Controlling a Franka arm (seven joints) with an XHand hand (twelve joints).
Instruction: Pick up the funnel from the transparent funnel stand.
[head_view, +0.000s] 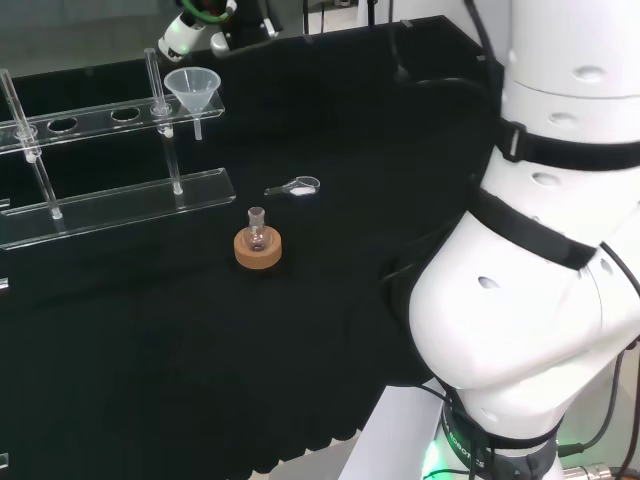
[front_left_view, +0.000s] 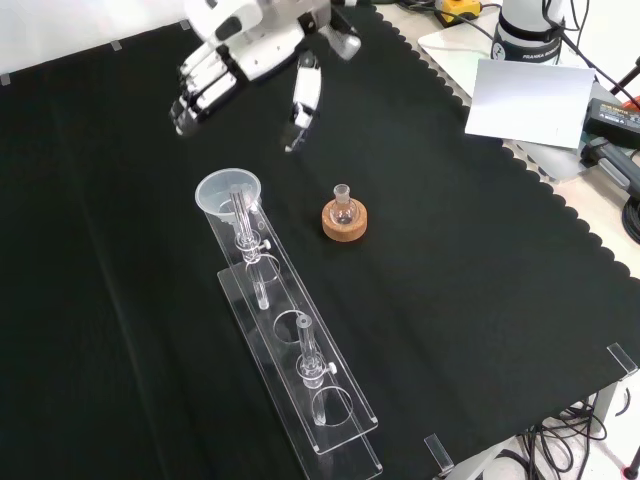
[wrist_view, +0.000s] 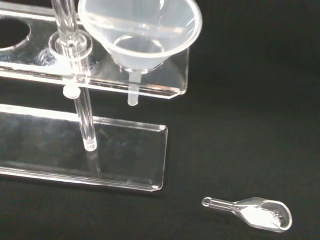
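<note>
One clear funnel (front_left_view: 228, 191) sits in the end hole of the transparent funnel stand (front_left_view: 300, 372), its wide mouth up and its stem hanging through the upper plate, short of the base plate below; in the wrist view the funnel (wrist_view: 142, 32) is close, resting in that last hole beside an upright clear rod of the stand (wrist_view: 80, 165). In the head view the funnel (head_view: 190, 90) is at the right end of the stand (head_view: 120, 205), and in the front view it is at the stand's far end. Above it in the front view the hand (front_left_view: 250, 55) hovers over the black cloth of the worktop (front_left_view: 450, 300), fingers (front_left_view: 200, 95) straight and spread, thumb apart from them, holding nothing and clear of the funnel. A small round flask (front_left_view: 344, 208) stands upright in a cork ring (front_left_view: 345, 222) to the right of the funnel in the front view, apart from the stand. A small clear scoop (wrist_view: 252, 212) with a little white powder in its bowl lies flat on the cloth near the stand's end; in the head view the scoop (head_view: 295, 186) lies to the right of the stand's end, farther back than the flask (head_view: 258, 232).
</note>
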